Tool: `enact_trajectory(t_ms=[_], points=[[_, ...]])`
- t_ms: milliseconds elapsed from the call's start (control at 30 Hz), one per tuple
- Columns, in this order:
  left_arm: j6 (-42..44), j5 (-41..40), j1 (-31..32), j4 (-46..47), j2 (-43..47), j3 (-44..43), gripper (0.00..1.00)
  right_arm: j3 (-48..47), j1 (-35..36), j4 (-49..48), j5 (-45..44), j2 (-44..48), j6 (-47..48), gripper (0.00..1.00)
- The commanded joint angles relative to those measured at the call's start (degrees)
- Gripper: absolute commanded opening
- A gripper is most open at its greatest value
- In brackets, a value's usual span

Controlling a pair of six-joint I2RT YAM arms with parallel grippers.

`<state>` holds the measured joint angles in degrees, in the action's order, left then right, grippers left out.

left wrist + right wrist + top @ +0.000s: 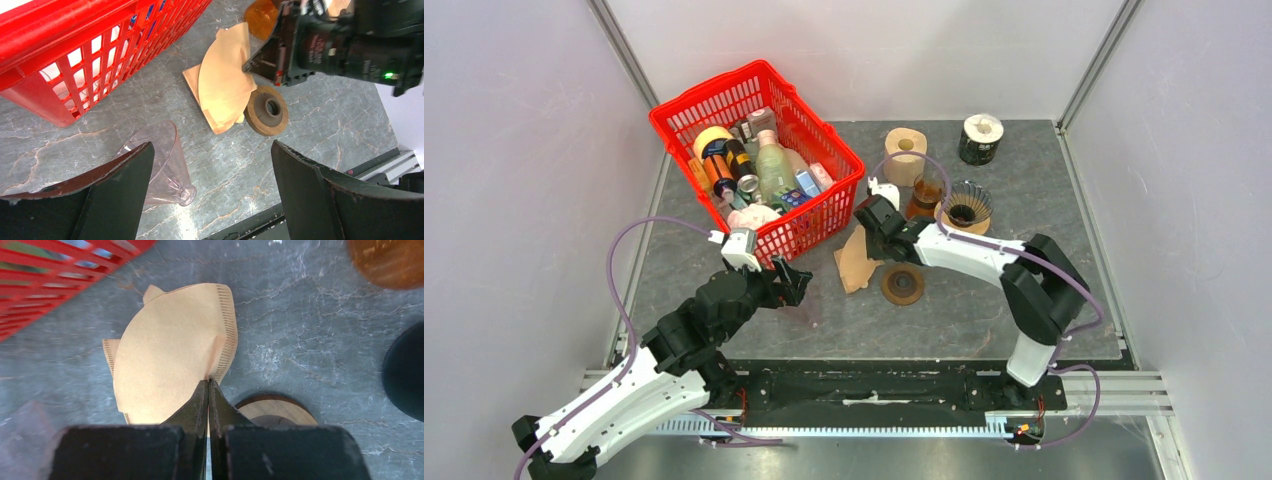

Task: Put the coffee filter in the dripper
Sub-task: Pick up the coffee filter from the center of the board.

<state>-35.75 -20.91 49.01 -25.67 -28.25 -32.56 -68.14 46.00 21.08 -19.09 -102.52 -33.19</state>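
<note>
Two wrist views divide the detail: left wrist alone shows the clear cone (161,159) lying tipped under the left gripper's (212,150) released jaws. Farther on, right wrist shows the right gripper (208,384) clenched on the coffee filter's (165,360) edge, beside a wooden ring (282,411).

- Coffee filter (165,355): tan paper, fan-shaped and folded flat, with a crimped seam along one side. Its near edge is pinched between the closed fingers of the right gripper (208,385). It overlaps a second like sheet beneath it, between the red basket (75,60) and a brown ring (267,110).
- Dripper (160,155): ribbed glass cone in a wooden collar. It stands upright on the table, wide mouth up, apart from the filter.
</note>
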Motion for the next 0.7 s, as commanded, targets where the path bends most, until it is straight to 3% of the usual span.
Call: enact_trajectory(t_ms=[0,333,500,667], points=[[-1.45,-0.85,0.29,0.89,0.28,-0.49,0.94,-0.30,0.20,0.27,1.41,6.82,0.31,0.01],[-1.30,4.22,0.29,5.11,1.25,0.09,0.95,5.25,0.14,-0.44,7.17,18.46,-0.89,0.01],[-3.25,14.22,0.28,17.45,-0.08,2.22,1.00,12.67,0.14,-6.26,12.09,27.46,0.91,0.01],[-6.62,23.33,0.27,29.90,-8.44,2.25,1.00,18.86,0.14,-11.57,17.18,34.30,2.57,0.02]])
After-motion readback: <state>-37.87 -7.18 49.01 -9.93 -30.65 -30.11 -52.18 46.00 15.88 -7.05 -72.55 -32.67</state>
